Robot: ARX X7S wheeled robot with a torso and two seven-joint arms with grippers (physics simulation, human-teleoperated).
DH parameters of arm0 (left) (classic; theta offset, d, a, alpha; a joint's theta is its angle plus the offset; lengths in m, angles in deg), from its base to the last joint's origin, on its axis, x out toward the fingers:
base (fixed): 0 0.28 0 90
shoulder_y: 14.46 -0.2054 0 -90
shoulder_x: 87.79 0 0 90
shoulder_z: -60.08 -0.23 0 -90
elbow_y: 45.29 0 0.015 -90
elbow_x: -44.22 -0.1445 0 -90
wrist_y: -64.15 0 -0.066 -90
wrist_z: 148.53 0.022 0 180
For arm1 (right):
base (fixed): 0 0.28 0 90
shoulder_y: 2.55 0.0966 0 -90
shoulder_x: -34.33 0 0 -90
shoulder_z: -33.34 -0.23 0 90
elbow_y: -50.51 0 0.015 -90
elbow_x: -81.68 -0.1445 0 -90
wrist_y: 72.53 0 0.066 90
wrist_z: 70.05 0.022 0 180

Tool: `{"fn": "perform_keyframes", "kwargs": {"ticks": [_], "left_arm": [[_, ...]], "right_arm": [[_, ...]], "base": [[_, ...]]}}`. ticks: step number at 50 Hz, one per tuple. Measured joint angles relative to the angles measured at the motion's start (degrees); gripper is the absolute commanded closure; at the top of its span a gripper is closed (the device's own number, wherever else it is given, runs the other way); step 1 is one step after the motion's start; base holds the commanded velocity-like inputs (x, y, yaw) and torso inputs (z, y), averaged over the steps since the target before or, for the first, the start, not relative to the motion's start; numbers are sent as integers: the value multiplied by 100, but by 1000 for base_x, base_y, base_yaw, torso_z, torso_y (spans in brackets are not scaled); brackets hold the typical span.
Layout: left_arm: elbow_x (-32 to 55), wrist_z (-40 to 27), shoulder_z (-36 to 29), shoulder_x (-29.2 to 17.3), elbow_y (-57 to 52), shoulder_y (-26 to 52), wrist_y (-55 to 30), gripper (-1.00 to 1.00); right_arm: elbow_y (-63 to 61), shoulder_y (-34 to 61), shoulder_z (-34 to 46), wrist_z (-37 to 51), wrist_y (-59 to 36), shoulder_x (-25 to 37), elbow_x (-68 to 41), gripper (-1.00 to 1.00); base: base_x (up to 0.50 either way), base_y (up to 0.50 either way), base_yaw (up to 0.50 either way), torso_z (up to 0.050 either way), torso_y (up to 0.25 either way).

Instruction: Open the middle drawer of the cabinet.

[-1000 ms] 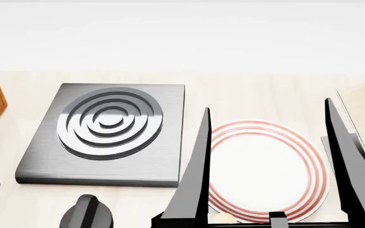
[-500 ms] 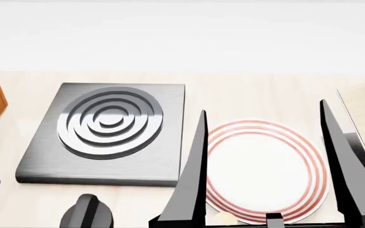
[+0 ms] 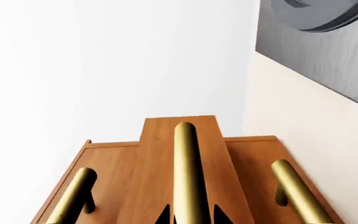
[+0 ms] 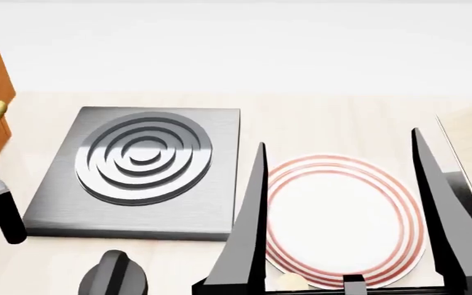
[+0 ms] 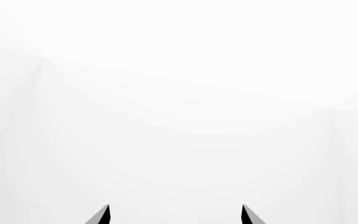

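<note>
— Left gripper (image 3: 190, 218)? 
— Clamped on the brass handle (image 3: 186, 177) of the middle drawer (image 3: 182, 154), standing proud of the cabinet (image 3: 107, 168).
— Right gripper (image 4: 343, 233)? 
— Spread wide above the plate (image 4: 343, 215).

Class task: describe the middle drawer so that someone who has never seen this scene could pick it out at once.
Find the orange-brown wooden cabinet beside the grey hotplate. Three brass bar handles run side by side across its front. The middle drawer carries the centre handle and, unlike its two neighbours, sticks out from the cabinet front.

Black gripper (image 4: 343, 215) — long, tapered blades
</note>
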Motion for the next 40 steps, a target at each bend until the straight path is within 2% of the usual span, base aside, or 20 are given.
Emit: {"fn": "perform_keyframes", "kwargs": {"ticks": [14, 28, 29, 40], "left_arm": [[-60, 111, -34, -96, -1167, 128, -278, 100], [-159, 91, -8, -17, -1130, 103, -237, 100], [-173, 84, -2, -8, -1109, 96, -226, -100], [-359, -109, 92, 103, -895, 196, -102, -100]], "right_arm": [[0, -29, 6, -22, 25, -3, 8, -100], [0, -44, 26, -34, 34, -3, 24, -100], [0, -44, 27, -35, 35, -3, 24, -100], [0, -52, 43, -39, 41, -4, 39, -100]], "base": [[0, 0, 0, 1, 6], [0, 0, 0, 1, 5], [0, 0, 0, 0, 10], [0, 0, 0, 1, 3]]}}
